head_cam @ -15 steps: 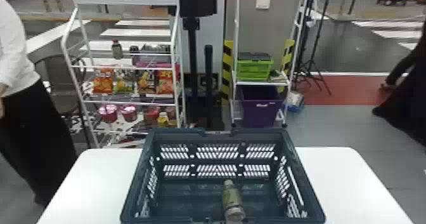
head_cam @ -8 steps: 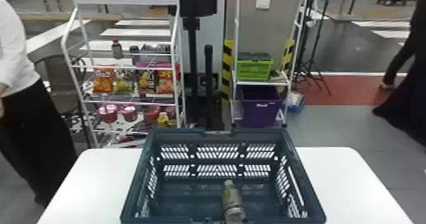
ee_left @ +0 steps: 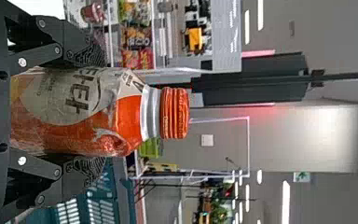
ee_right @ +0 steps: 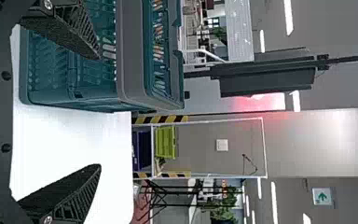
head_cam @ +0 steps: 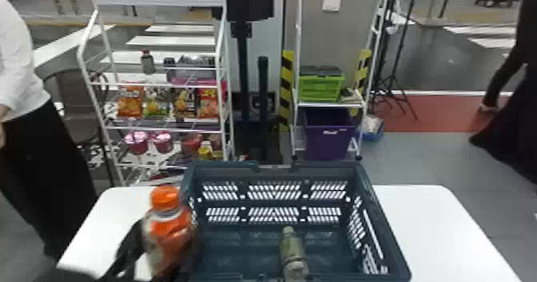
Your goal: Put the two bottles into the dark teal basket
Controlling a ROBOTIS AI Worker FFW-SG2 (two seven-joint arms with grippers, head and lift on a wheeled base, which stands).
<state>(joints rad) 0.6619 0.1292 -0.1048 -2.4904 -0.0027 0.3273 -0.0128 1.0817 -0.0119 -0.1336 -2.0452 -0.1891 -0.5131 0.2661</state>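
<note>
Orange is filling my left pincer [head_cam: 170,233]: I am keeping its 2 fingers clamped on the sides of the orange-capped bottle [head_cam: 172,243], the cap pointing up and the bottle leaning only a little. I am holding it toward the left edge of the white bench [head_cam: 431,221], at the left wall of the dark teal basket [head_cam: 389,229]. From here I am not managing to tell whether its base is hanging inside the rim or just outside it.

The basket itself is standing between the bench's left and right edges, its open top facing up and its back wall running along the far edge. Inside, bottle number 2, the olive-coloured bottle [head_cam: 293,253], is lying on the basket floor, right of the middle, with its narrow neck pointing toward the bench's far edge.

My right pincer [ee_right: 97,111] is waiting with its 2 fingers wide apart and nothing between them. I am seeing it near the basket, with white bench top showing beyond the gap and the bench's far right corner lying past it.

Beyond the bench's far edge, a white rack [head_cam: 162,128] is carrying 4 snack bags in a row, and a lime-green crate [head_cam: 319,86] is sitting on a shelf above a purple bin [head_cam: 329,141].
</note>
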